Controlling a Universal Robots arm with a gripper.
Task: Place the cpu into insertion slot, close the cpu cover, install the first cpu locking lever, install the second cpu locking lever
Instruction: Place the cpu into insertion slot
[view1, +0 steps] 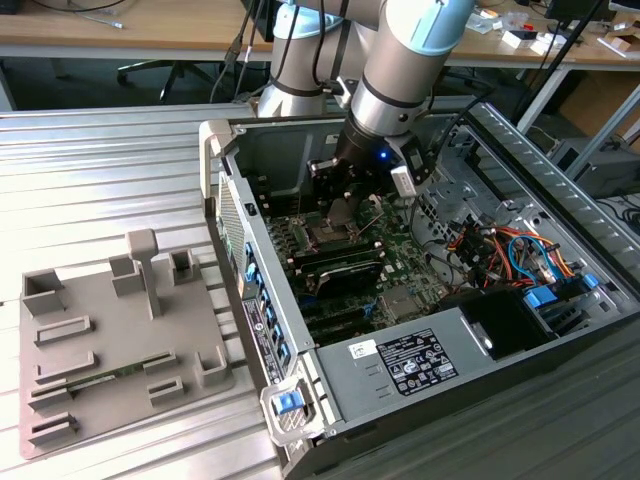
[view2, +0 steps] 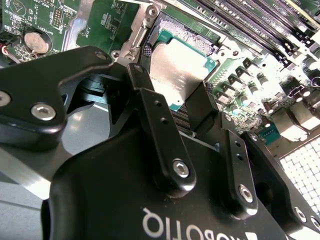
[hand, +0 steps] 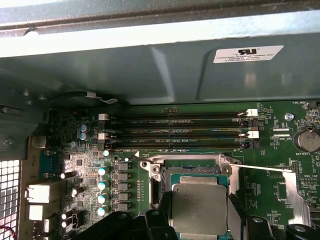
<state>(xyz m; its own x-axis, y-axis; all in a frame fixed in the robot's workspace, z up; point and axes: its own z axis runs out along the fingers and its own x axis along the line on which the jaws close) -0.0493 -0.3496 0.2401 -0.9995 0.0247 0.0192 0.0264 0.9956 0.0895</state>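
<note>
**Gripper (view2: 172, 86) clamping the chip (view2: 176, 67) over the socket (hand: 195, 169)**

Black links and fingers (view2: 150, 107) of the gripper are sitting closest to the lens in the second wrist view. The two fingers are pressing on opposite edges of the silvery chip, gripping it between their pads. The chip is lying flat right at the fingertips, directly over the dark socket. A strip of socket contacts is showing just past the chip's far edge in both wrist views. Whether the chip is fully seated I cannot tell.

Just beside the gripper, on one side of the socket, the cover (hand: 298, 200) is resting open, swung off the socket. A thin metal lever (hand: 262, 168) is running along its edge. Beyond the fingertips, past the socket, long black memory slots (hand: 180, 127) are lying in a row. A round battery (view2: 35, 42) is sitting further out on the cover's side.

In the exterior view the arm (view1: 400, 90) is reaching down into the open computer case (view1: 258, 290), with the gripper hanging low over the green board (view1: 400, 260). A grey tray (view1: 100, 340) is lying outside the case, well apart from the gripper, on the exterior view's left.
</note>
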